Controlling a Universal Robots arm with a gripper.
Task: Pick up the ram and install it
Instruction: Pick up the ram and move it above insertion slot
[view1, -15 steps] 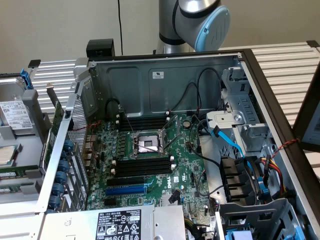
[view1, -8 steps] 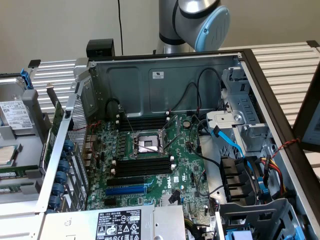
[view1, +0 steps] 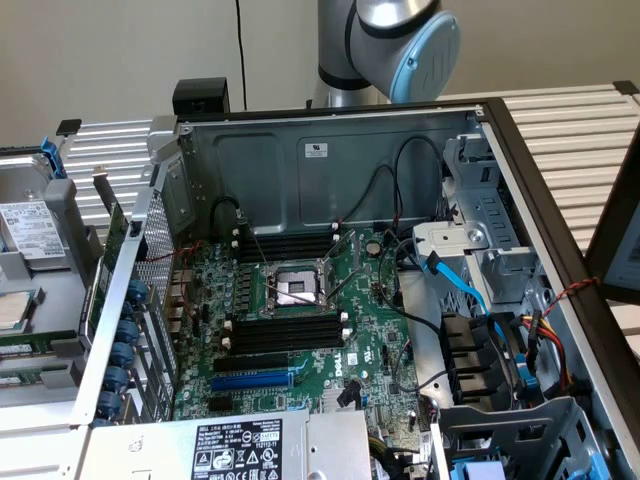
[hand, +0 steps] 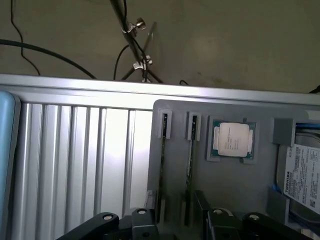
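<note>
Two ram sticks stand on edge in the slots of a grey tray (hand: 235, 185): one ram (hand: 164, 165) and a second ram (hand: 189, 165) beside it. My gripper (hand: 175, 224) hovers over their near ends, open, with nothing between its black fingers (hand: 142, 221). In the exterior view the open computer case (view1: 330, 160) shows the motherboard with bare black memory slots (view1: 285, 330) below the processor socket (view1: 295, 288) and more memory slots (view1: 290, 245) above it. The arm (view1: 400, 40) rises behind the case.
A processor chip (hand: 232, 140) and a hard drive (hand: 302, 172) also sit in the tray. A ribbed metal table (hand: 75, 165) lies beside it. Inside the case are a blue expansion slot (view1: 250, 380), loose black and blue cables (view1: 455, 285), and a power supply (view1: 240, 450).
</note>
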